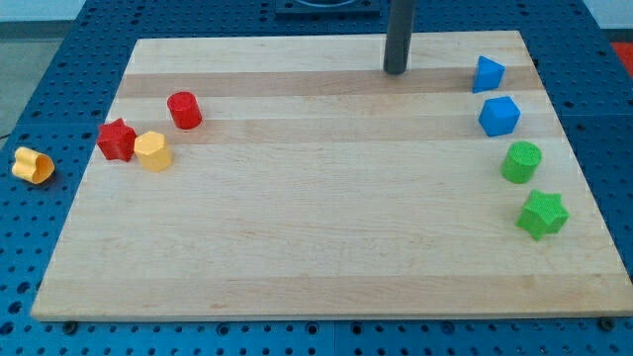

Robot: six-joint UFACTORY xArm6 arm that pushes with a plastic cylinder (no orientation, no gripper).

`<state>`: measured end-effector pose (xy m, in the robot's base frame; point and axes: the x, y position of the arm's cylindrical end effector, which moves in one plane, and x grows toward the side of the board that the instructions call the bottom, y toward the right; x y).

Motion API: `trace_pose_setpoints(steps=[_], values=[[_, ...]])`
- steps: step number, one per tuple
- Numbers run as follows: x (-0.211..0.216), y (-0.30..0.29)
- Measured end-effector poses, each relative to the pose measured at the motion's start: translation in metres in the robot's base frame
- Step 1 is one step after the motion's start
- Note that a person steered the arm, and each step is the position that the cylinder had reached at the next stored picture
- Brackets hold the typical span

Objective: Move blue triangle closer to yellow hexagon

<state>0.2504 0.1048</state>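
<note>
The blue triangle (488, 74) lies near the view's top right corner of the wooden board (326, 227). The yellow hexagon (152, 151) lies far off at the view's left, touching a red star (117, 139). My tip (397, 71) rests on the board near the view's top, about ninety pixels to the left of the blue triangle and not touching any block.
A blue cube (499, 116) sits just below the blue triangle, then a green cylinder (520, 161) and a green star (543, 215). A red cylinder (184, 110) lies above the yellow hexagon. A yellow piece (33, 165) lies off the board at the left.
</note>
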Motion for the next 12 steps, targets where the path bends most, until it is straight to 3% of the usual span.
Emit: trace_pose_setpoints(steps=[1,2,3,5,6,7,8,9,10,11,12], values=[[-0.049,0.114],[-0.047,0.240],[-0.008,0.216],[0.075,0.026],[0.100,-0.021],[0.090,0.058],[0.137,0.044],[0.151,-0.055],[0.150,-0.072],[0.150,0.037],[0.118,0.053]])
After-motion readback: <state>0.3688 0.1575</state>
